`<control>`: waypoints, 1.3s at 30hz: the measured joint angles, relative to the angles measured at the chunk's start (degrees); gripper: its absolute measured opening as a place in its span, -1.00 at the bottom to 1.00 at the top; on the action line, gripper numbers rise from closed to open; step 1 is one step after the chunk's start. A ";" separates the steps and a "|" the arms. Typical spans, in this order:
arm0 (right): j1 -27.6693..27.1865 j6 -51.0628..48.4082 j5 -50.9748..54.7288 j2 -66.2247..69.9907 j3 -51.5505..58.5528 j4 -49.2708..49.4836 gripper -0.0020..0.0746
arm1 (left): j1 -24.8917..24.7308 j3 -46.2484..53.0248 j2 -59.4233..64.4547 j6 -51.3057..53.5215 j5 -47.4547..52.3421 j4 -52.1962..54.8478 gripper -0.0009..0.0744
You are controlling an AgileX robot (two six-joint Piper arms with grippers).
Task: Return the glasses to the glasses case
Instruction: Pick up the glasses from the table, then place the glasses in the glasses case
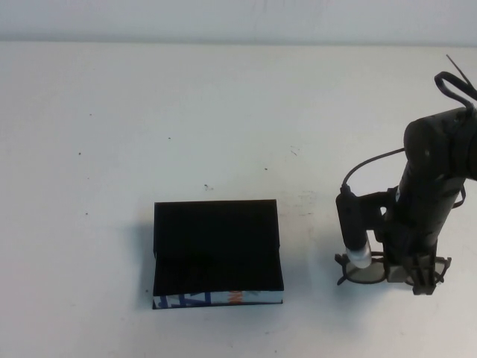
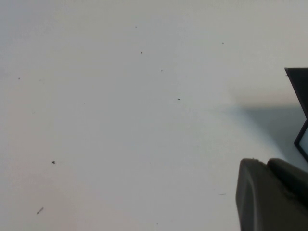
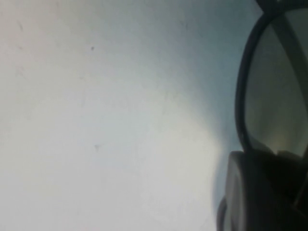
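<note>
The glasses case (image 1: 217, 252) lies open in the middle of the table, black inside, with its white printed side toward me. Its corner shows at the edge of the left wrist view (image 2: 299, 84). The glasses (image 1: 367, 271) lie on the table to the right of the case, dark-framed with clear lenses. My right gripper (image 1: 421, 282) is down on the glasses near their middle and shut on the frame. One lens (image 3: 274, 86) shows at the right edge of the right wrist view, above the fingers (image 3: 250, 192). My left gripper (image 2: 267, 166) is shut and empty, left of the case and outside the high view.
The white table (image 1: 149, 112) has small dark specks. A cable (image 1: 369, 164) loops from the right arm, and the wrist camera (image 1: 352, 231) hangs just above the glasses' left lens.
</note>
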 joint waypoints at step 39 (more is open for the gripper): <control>26.36 15.57 11.43 19.09 -38.03 3.19 -0.76 | 0.00 0.00 0.00 0.00 0.00 0.00 -0.98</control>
